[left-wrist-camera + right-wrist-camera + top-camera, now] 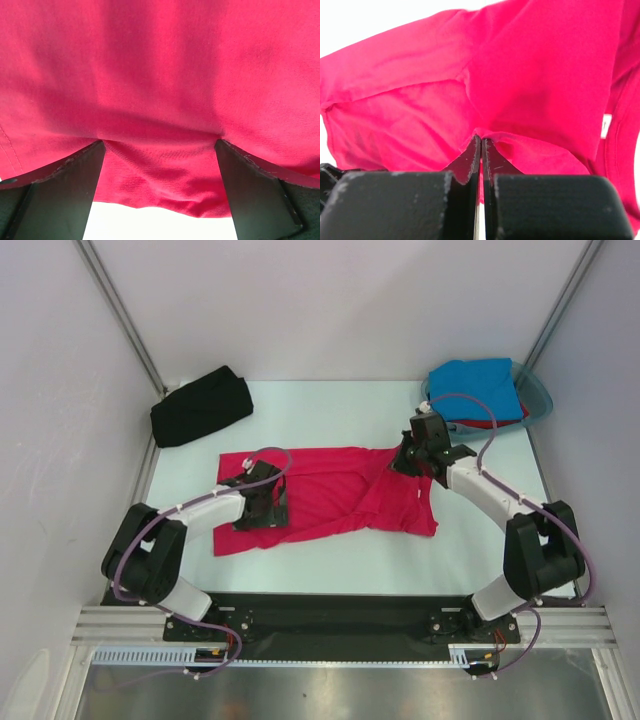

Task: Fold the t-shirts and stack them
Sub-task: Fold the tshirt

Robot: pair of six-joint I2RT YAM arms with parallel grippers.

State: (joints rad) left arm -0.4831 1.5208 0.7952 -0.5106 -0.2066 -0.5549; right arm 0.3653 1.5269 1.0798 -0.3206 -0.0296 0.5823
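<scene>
Top external view: the crimson-pink t-shirt [320, 495] is spread in the middle of the table [330, 570]. A fold at its right side is pinched by the right gripper [481, 140], its fingers pressed together. The left gripper [160, 145] is seen spread wide at its left part.

This is a robotics lab test cell. Plain white panel walls [350, 310] on bare aluminium posts [118, 315] box in a pale surface [330, 565]. The left arm [205, 508] and right arm [485, 490] are bolted to a black base plate [330, 612] on a slotted aluminium rail [110, 625]. A white cable duct [150, 655] runs along the near edge.
</scene>
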